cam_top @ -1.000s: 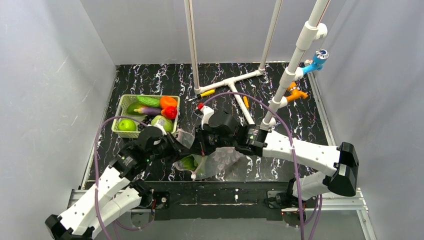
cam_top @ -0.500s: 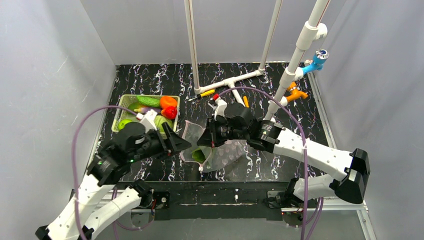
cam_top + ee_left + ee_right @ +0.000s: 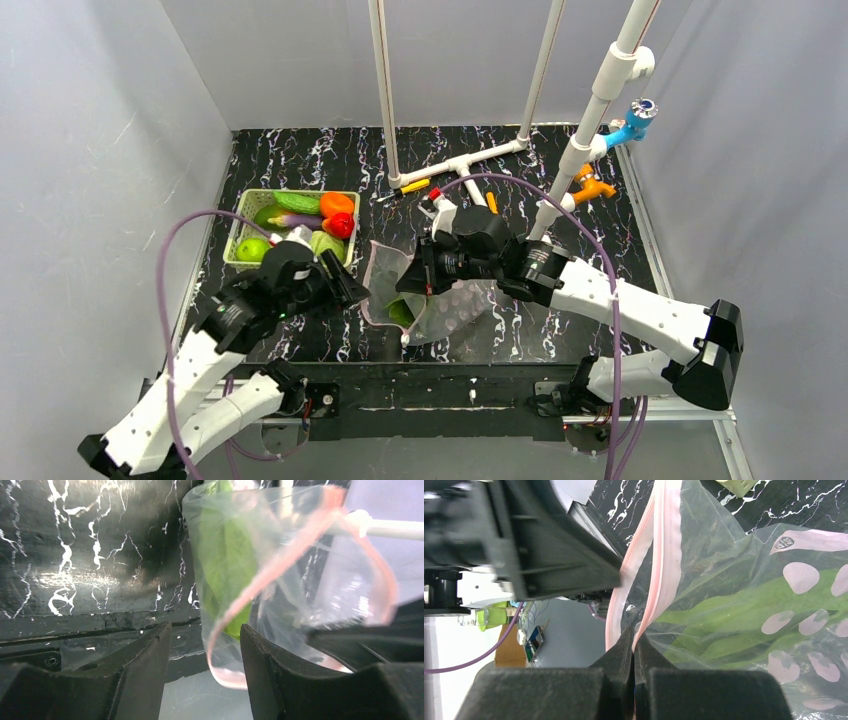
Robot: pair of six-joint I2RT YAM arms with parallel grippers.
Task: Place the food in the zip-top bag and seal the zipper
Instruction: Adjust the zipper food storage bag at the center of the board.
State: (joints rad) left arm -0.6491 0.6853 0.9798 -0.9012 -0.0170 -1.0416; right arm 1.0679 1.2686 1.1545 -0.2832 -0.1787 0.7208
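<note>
Right wrist view: right fingers (image 3: 624, 652) pinched shut on the bag (image 3: 744, 580) at its zipper (image 3: 664, 555), frame centre, above the bench (image 3: 300, 160). Left fingers (image 3: 155, 650) half open, empty, beside the rim. Film looks limp and slippery, leaf (image 3: 227, 565) light. Best hold is the stiffer strip.

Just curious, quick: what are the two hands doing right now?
Left hand: open, holding nothing.
Right hand: closed, pinching pinkish zipper strip of clear plastic bag.

Black white-veined marble tabletop (image 3: 300, 160); plain grey walls (image 3: 100, 150) on three sides.
</note>
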